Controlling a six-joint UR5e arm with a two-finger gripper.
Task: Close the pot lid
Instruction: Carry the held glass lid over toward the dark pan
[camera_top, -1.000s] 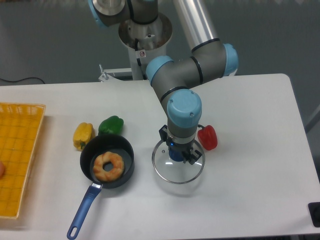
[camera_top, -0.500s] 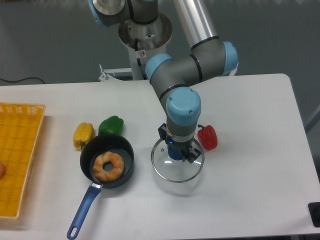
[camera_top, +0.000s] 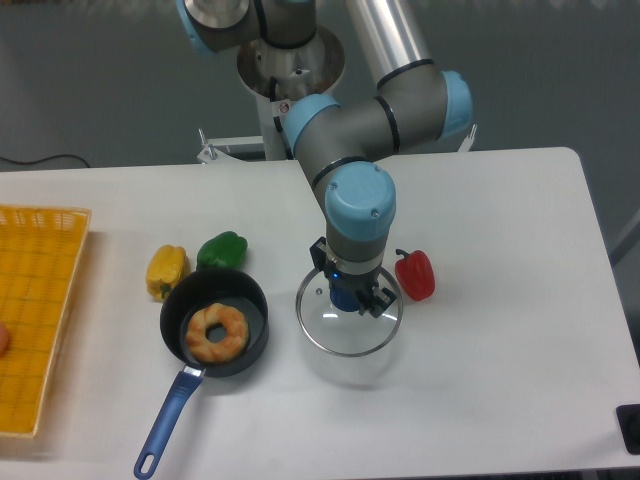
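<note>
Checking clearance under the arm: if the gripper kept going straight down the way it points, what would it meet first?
The gripper points straight down and is shut on the lid by its blue knob. Going on down, the lid would probably meet the bare table first, beside the pot; its height is unclear.

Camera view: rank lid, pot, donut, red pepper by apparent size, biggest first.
1. Pot with handle, and lid: bowl and lid look about equally wide; the lid seems lifted, so unsure.
2. Donut.
3. Red pepper, only slightly smaller.
</note>
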